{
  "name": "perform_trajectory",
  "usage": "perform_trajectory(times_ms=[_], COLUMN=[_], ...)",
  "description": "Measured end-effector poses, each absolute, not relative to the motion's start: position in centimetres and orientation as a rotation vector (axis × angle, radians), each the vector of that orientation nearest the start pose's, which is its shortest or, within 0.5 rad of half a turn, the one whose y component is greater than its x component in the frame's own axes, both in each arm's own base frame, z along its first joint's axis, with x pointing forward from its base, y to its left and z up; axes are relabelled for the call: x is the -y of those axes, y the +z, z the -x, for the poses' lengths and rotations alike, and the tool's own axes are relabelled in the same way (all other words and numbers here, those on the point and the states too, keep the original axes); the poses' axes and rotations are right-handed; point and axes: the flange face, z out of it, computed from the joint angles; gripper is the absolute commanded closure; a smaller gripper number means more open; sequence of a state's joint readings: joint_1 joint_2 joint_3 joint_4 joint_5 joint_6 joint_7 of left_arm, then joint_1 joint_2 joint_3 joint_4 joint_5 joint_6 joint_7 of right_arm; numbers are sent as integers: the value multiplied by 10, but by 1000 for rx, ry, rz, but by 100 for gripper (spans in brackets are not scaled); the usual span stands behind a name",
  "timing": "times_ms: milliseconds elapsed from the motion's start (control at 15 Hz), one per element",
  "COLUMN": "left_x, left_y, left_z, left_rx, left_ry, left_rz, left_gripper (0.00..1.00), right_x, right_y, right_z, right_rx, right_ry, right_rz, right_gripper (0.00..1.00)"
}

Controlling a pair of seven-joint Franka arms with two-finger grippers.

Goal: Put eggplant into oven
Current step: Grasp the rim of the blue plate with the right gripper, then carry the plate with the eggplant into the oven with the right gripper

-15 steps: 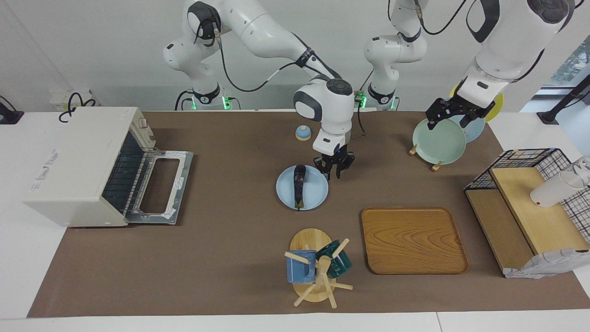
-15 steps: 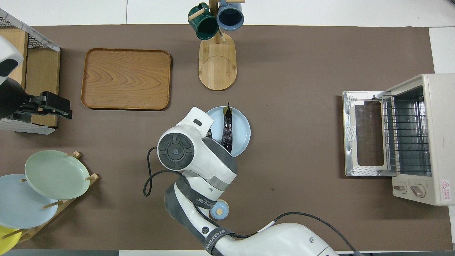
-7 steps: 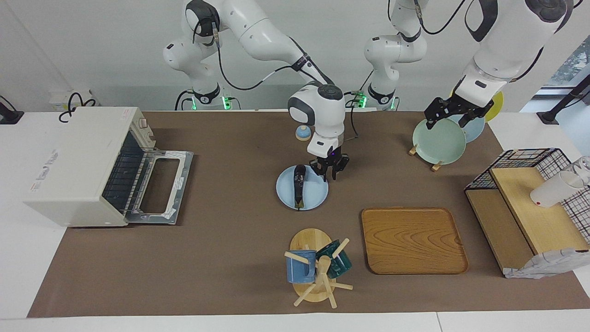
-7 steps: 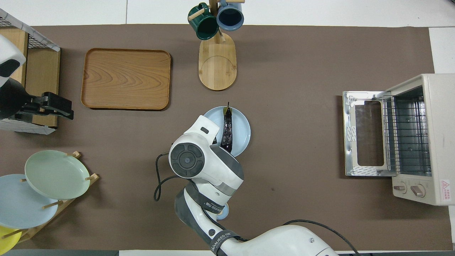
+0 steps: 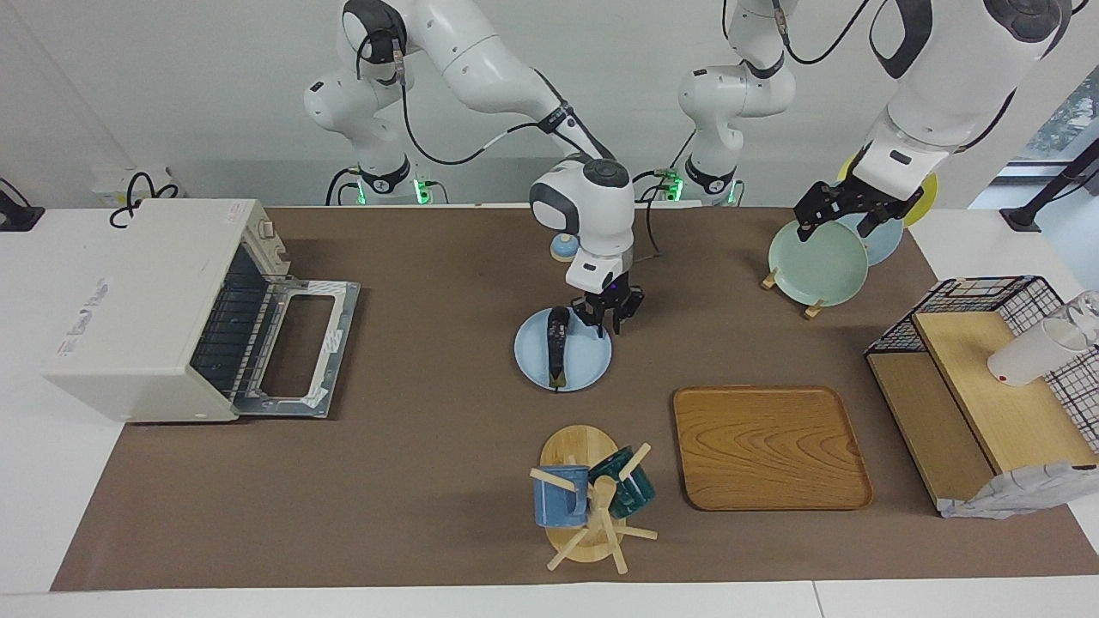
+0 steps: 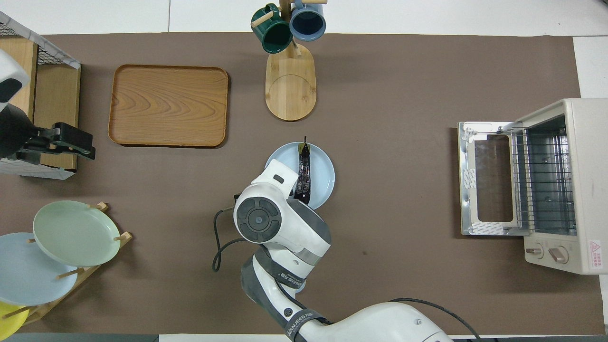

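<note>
The right gripper (image 5: 606, 319) is held low over the robot-side rim of a light blue plate (image 5: 591, 360), its fingers (image 5: 616, 324) pointed down; whether they are spread or pressed together cannot be told, and nothing is seen between them. In the overhead view this gripper is hidden under its own wrist housing, which also covers the plate's rim from about 6 to 9 o'clock.

The eggplant (image 5: 556, 343) is laid lengthwise on the plate, just beside the fingers toward the right arm's end of the table, apart from them as far as can be made out. Seen from overhead, the eggplant (image 6: 303, 174) runs from 12 o'clock, where its green stem reaches the plate's (image 6: 323, 173) rim, down toward 6 o'clock, where its blunt end is partly covered by the wrist.

The oven (image 5: 146, 309) is set at the right arm's end of the table, well apart from the plate, its door (image 5: 300, 348) dropped flat and its wire rack (image 6: 541, 178) exposed.

The left gripper (image 5: 841, 215) is held up near a rack of plates (image 5: 816, 262) at the left arm's end, fingers spread and empty; in the overhead view the left gripper (image 6: 71, 142) is cut off at the frame's edge.
</note>
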State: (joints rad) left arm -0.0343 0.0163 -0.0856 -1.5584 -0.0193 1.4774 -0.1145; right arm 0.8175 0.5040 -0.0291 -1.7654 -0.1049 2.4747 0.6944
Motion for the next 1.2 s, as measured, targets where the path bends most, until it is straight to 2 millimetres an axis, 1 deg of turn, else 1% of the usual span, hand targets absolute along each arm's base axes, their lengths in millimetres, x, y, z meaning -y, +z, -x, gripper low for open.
perform_trajectory(times_ms=[267,468,535,602,669,1003,1136,1203], left_x=[67,67,67,67,67,67,67,67], left_y=[614,614,614,614,614,614,614,614], left_z=[-545,-545,-545,-545,-545,-545,-545,-545], left_rx=[-10,-10,-10,-10,-10,-10,-10,-10], left_ry=[156,156,156,156,156,156,156,156], left_rz=[3147,3147,3147,3147,3147,3147,3147,3147], left_gripper=[0,0,0,0,0,0,0,0], right_x=[-483,-480,-479,-479,-479,-478,-476,-475], right_y=[299,295,294,294,294,303,301,305], right_z=[-477,-474,-474,-473,-473,-473,-470,-471], right_rx=[267,269,270,276,289,324,417,453], right_ry=[-319,-307,-306,-305,-306,-329,-340,-340], right_rz=[3040,3048,3049,3049,3049,3048,3112,3152], right_gripper=[69,72,82,95,100,100,100,100])
